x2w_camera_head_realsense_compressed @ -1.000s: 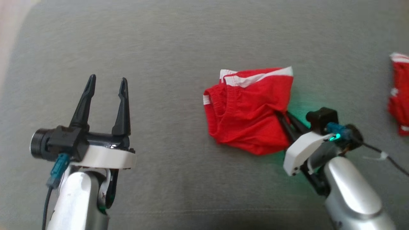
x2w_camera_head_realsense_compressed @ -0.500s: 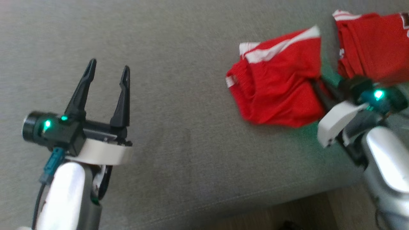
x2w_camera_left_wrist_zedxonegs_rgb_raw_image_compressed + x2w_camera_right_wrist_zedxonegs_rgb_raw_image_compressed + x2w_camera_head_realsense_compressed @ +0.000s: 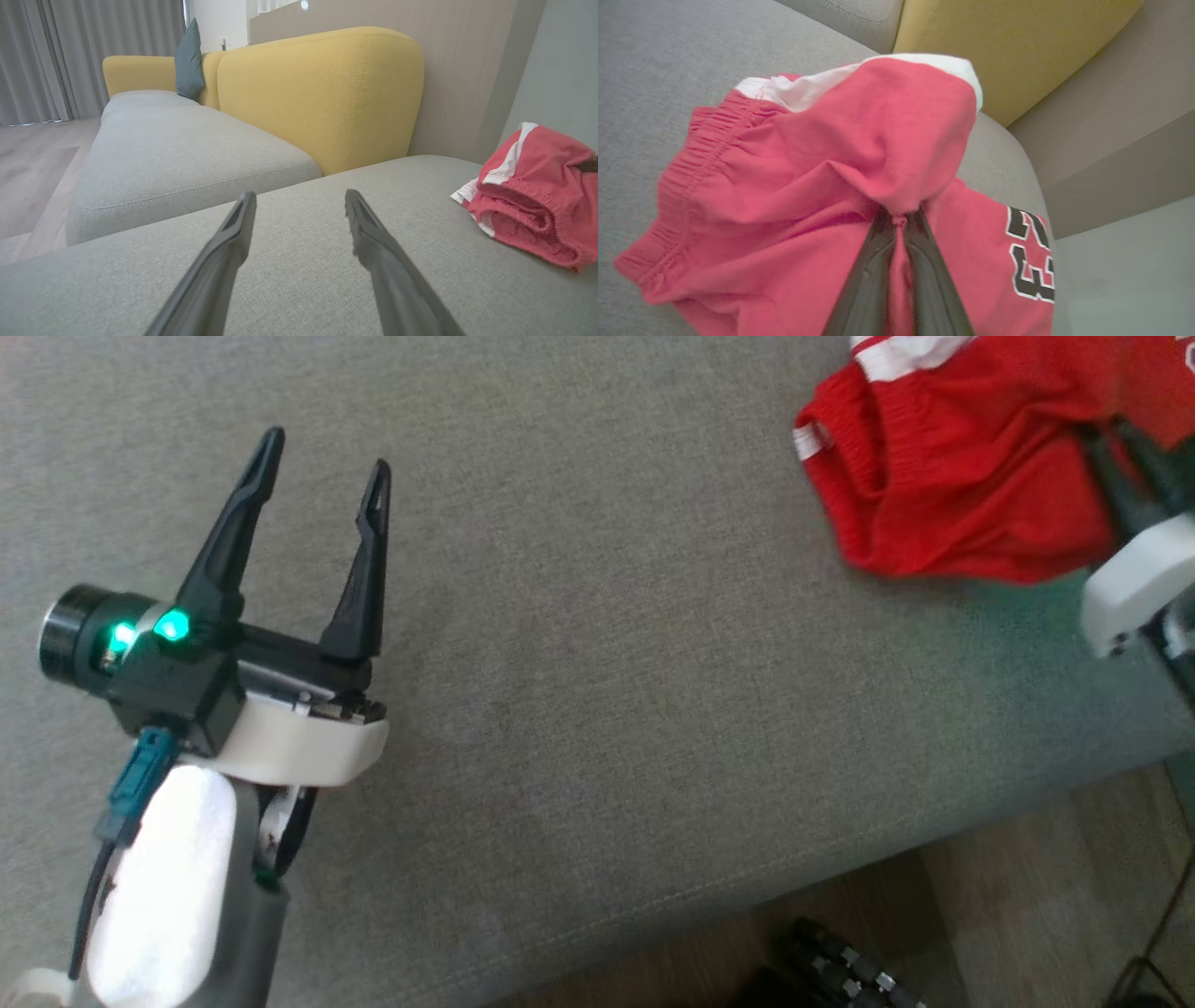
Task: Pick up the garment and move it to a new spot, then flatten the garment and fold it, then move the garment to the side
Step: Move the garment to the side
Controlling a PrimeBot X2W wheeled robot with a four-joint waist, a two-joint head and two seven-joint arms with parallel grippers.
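right jaws pinch the garment [image 3: 934,476], bundle looks folded; likely the final move aside, release pending. left jaws spread, empty, above sofa seat [image 3: 607,663].

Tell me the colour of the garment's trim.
White trim on a red garment; the right wrist view shows it best.

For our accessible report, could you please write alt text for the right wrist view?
The right gripper is shut on a fold of a bunched red garment with white trim, over a grey sofa cushion. Red fabric with black numerals shows at lower right, a yellow backrest behind.
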